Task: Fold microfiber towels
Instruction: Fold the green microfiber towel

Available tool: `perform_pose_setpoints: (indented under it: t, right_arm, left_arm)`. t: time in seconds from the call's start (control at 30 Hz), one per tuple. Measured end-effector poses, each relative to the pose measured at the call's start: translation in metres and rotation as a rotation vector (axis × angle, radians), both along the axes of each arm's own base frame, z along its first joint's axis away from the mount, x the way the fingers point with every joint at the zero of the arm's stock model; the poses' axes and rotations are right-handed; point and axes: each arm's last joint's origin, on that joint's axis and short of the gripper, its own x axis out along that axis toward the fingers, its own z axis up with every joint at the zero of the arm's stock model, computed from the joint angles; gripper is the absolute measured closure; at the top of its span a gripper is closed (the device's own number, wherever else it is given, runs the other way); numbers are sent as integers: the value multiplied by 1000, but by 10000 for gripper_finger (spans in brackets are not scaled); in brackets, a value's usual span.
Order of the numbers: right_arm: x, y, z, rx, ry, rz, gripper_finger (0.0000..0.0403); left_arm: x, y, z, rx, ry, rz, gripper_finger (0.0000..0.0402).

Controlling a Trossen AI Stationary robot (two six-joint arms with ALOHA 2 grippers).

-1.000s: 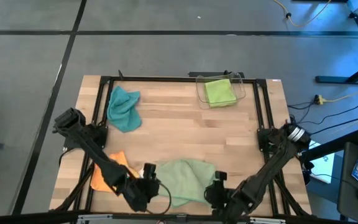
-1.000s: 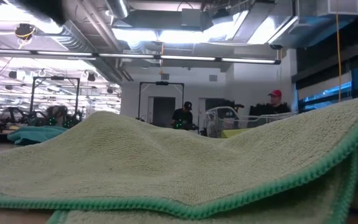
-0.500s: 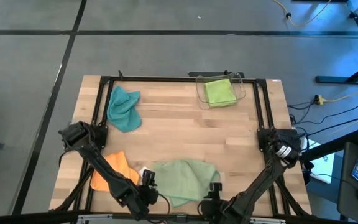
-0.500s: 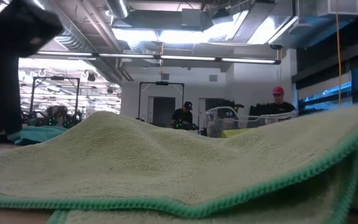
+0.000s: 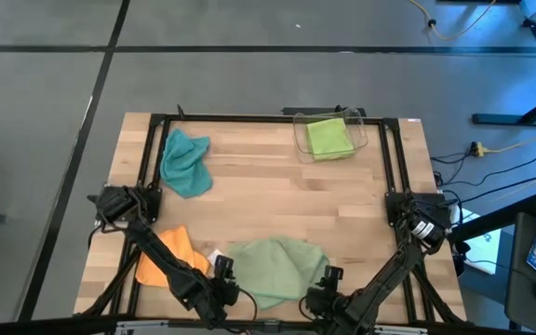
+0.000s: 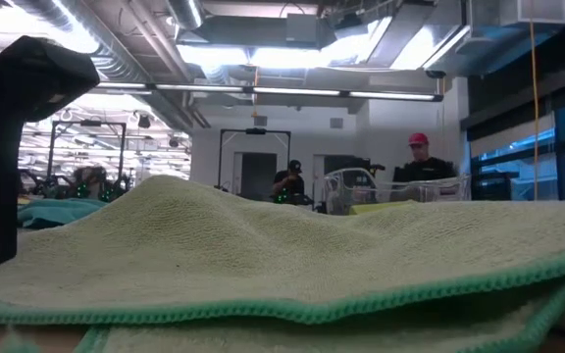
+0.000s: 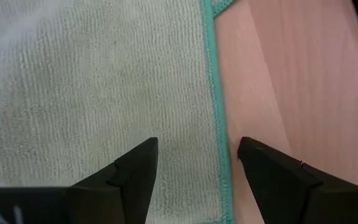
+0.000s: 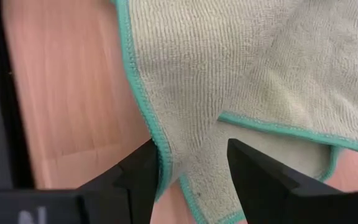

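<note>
Early in the job, by the look of it. Large pale sage-green microfiber towel (image 5: 273, 267) rumpled at six o'clock, unfolded. Left gripper (image 7: 194, 163) spread over its teal hem; right gripper (image 8: 188, 163) spread astride another edge, pinching nothing. Teal cloth (image 5: 184, 161) bunched at ten o'clock, orange cloth (image 5: 164, 255) at eight: unfolded. Lime-green cloth (image 5: 328, 136) in clear plastic bin (image 5: 361, 125) at one o'clock, seemingly finished.

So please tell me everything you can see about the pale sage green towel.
The pale sage green towel is a soft, ribbed microfiber cloth with a darker teal-green stitched edge. It lies rumpled, not flat, at the near edge of the wooden table, one corner folded over itself. The left end effector hovers open over its hem; the right end effector stands open over another edge. Neither grips it. The orange towel lies just beside it.
</note>
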Motion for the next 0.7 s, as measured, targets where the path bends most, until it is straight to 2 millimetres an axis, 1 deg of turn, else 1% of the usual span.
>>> perform_pose_setpoints:
  t: [0.27,0.37,0.5,0.7]
  right_arm:
    - [2,-1,0,-11,-21,-6,212]
    - [2,-2,0,-12,-21,-5,212]
    - [3,-1,0,-9,-23,-6,217]
    - [4,0,0,8,-37,-5,254]
  left_arm:
    - [3,2,-4,19,-11,16,175]
    - [4,3,-4,10,-1,18,184]
    - [3,3,-5,-6,5,38,211]
    - [3,3,-6,-47,10,101,278]
